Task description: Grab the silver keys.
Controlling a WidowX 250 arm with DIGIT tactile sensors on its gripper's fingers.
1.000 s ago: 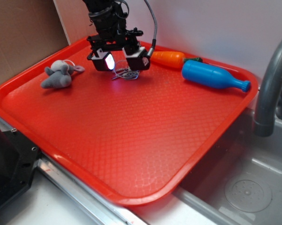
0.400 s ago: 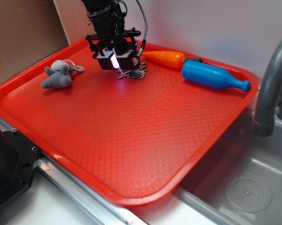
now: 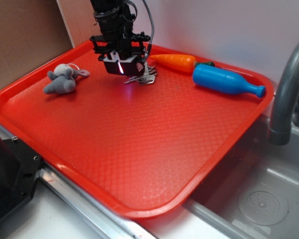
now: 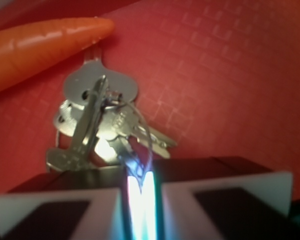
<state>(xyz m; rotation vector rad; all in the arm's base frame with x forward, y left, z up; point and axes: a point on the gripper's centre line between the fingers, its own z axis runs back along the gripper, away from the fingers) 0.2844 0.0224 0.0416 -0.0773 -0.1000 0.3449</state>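
Gripper sits low on the red tray, jaws nearly shut, apparently pinching the wire ring of the keys beside the carrot; light, stiff, slippery metal, likely best held by that ring.

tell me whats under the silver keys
Only the red tray shows around the silver keys. Their near ends are hidden behind the gripper. The carrot lies beside them, not beneath.
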